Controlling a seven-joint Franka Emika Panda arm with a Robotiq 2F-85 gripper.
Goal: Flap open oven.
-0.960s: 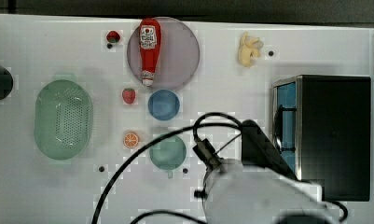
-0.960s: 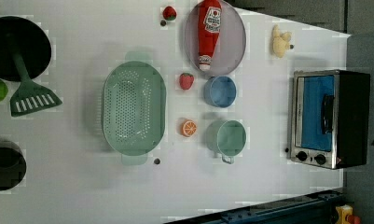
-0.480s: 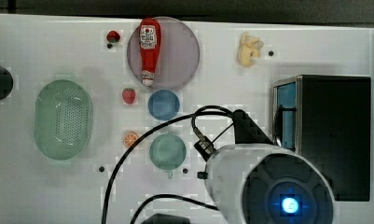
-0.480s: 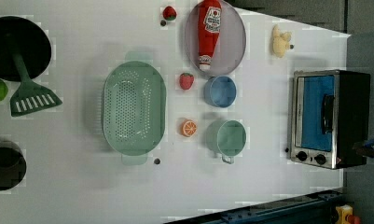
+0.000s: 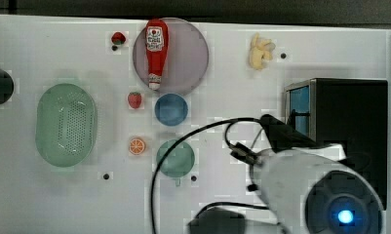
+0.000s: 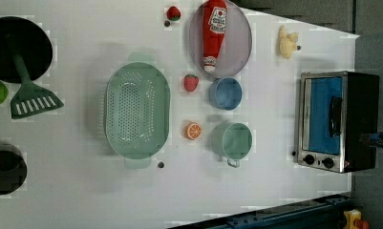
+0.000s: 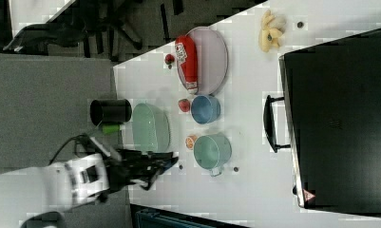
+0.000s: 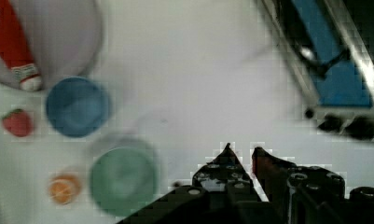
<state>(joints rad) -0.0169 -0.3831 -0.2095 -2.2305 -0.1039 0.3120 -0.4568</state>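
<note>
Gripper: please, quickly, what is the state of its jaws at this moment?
Gripper: jaws nearly closed with a narrow gap, holding nothing, above bare table short of the oven.

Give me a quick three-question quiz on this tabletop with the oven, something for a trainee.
1. True or false: the oven door is shut.
2. What lies on the round plate? A, a sponge; B, a ketchup bottle; C, a fork.
3. Fill in: in the left view, the orange slice lies between the colander and the ___ cup.
Key: 1 true. 2 B. 3 green: the green cup.
</note>
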